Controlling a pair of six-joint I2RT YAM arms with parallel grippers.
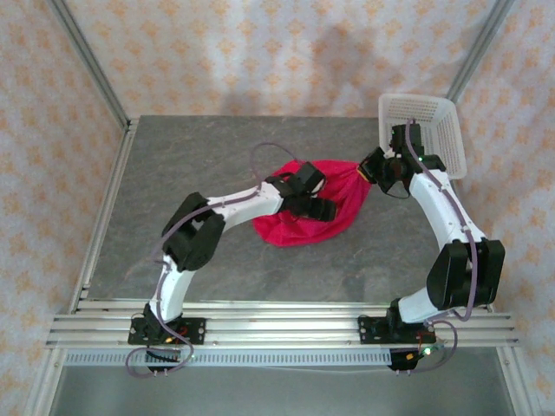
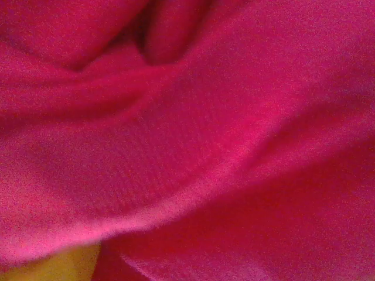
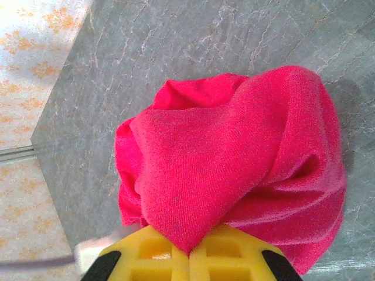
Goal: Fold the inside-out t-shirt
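R pincer pinches bunched red t-shirt over table.

The bright red soft cloth t-shirt sits bunched in rounded folds. A pointed fold of it is pinched between the 2 yellow plastic fingers of the right gripper, pressed together just below it. Behind the t-shirt lies the grey marbled tabletop. Left of the t-shirt stands a cream wall with orange flowers.
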